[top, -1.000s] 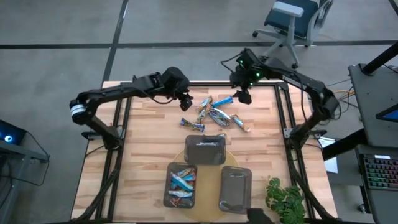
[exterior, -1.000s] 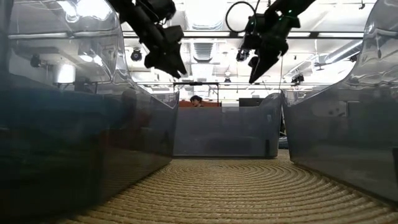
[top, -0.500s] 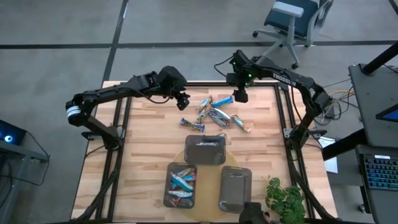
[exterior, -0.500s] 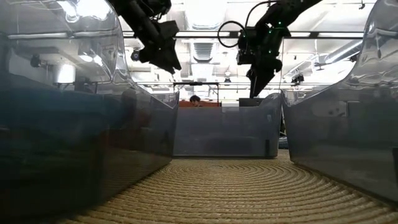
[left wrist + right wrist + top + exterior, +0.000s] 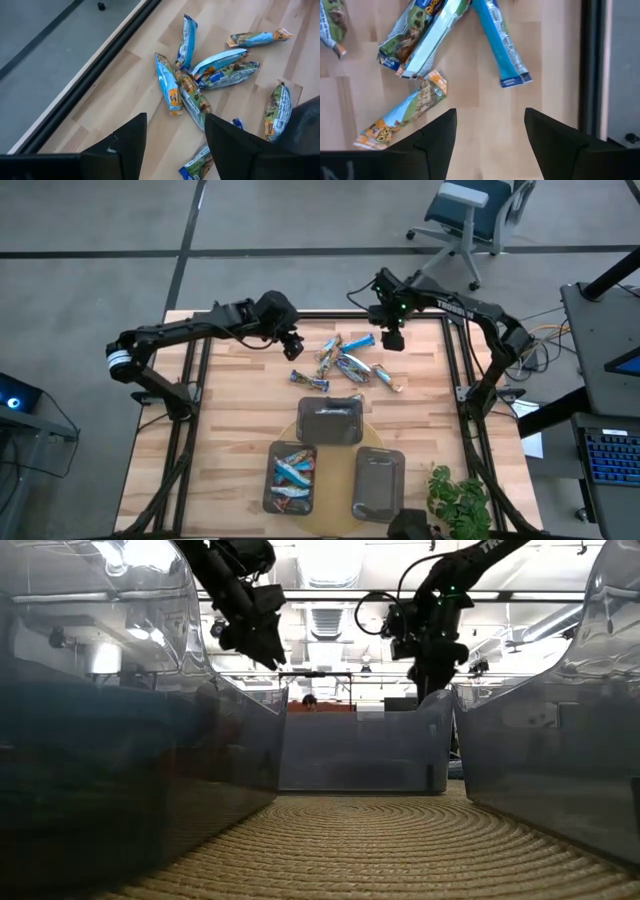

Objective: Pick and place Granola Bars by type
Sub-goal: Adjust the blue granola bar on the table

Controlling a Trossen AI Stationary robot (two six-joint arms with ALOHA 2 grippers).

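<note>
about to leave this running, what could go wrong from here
Some of the loose granola bars overlap, so the open left pincer might pinch two at once. The open right pincer hovers beside a blue bar near the table edge; a nudge could push it against the black rail.

The loose bars [image 5: 345,363] lie flat in a scattered cluster on the bare wood just beyond the tray [image 5: 331,420] nearest them, some overlapping; wrappers are shiny blue, green-and-white and tan-orange. More blue-and-white bars [image 5: 291,476] lie piled inside another tray [image 5: 269,478] nearer the table's front.
</note>
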